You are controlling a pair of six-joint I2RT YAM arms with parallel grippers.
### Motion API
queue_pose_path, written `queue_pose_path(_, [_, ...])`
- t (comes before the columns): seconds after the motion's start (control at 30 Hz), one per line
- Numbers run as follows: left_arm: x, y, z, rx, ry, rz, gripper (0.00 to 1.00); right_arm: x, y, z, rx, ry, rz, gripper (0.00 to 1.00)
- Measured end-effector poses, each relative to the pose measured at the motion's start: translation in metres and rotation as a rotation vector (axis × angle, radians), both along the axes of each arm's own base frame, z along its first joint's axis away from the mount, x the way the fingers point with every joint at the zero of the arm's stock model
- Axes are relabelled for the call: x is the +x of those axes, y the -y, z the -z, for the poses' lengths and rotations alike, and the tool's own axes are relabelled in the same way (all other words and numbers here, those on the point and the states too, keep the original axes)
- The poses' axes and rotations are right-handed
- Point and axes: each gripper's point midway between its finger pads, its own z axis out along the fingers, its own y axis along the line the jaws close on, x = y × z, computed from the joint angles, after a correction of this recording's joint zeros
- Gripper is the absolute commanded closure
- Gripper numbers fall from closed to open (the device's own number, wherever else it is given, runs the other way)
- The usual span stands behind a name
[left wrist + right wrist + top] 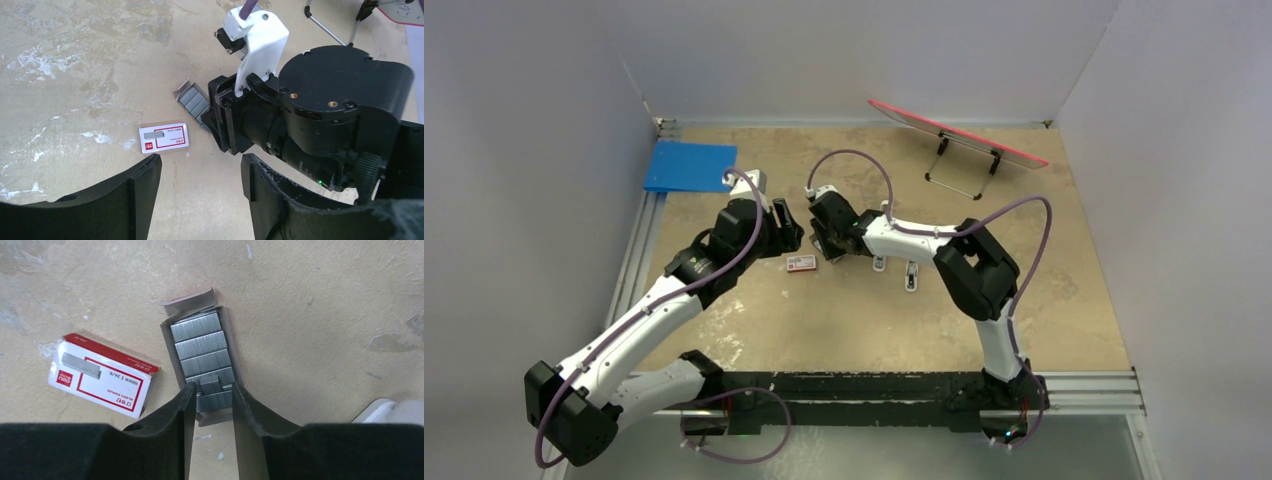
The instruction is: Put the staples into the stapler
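The staples [202,347] are grey strips in an open cardboard tray, also seen in the left wrist view [194,100]. My right gripper [213,387] is open narrowly. Its fingertips straddle the tray's near end, and a small loose staple block [210,384] lies between them, untouched. The red-and-white box sleeve [102,375] lies just left of the tray [801,263] [164,137]. My left gripper [200,170] is open and empty, hovering well above the table, facing the right gripper [827,245]. The stapler [911,276] lies right of the right wrist.
A shorter white piece [879,264] lies beside the stapler; a white corner [395,412] shows at the right wrist view's edge. A blue pad [689,165] lies at the back left. A red board on a wire stand [959,135] is at the back right. Walls enclose the table.
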Motion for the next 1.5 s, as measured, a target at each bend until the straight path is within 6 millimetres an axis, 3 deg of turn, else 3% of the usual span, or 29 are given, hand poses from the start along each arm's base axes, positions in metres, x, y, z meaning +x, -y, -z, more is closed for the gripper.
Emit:
queue_pose_path(0.13, [0.0,0.0,0.0,0.001,0.0,0.0,0.4,0.0,0.001,0.009,-0.015,-0.009,-0.002,0.69])
queue_pose_path(0.6, [0.0,0.0,0.0,0.001,0.0,0.0,0.4,0.003,-0.002,0.008,-0.016,0.004,-0.015,0.84])
queue_pose_path(0.93, [0.0,0.0,0.0,0.001,0.0,0.0,0.4,0.004,-0.003,0.007,-0.011,0.007,-0.01,0.85])
queue_pose_path(1.27, [0.0,0.0,0.0,0.001,0.0,0.0,0.4,0.007,-0.005,-0.033,0.051,0.062,-0.006,0.84])
queue_pose_path(1.5, [0.0,-0.001,0.0,0.002,0.001,-0.003,0.4,-0.018,0.015,-0.036,0.038,0.019,-0.027,0.83])
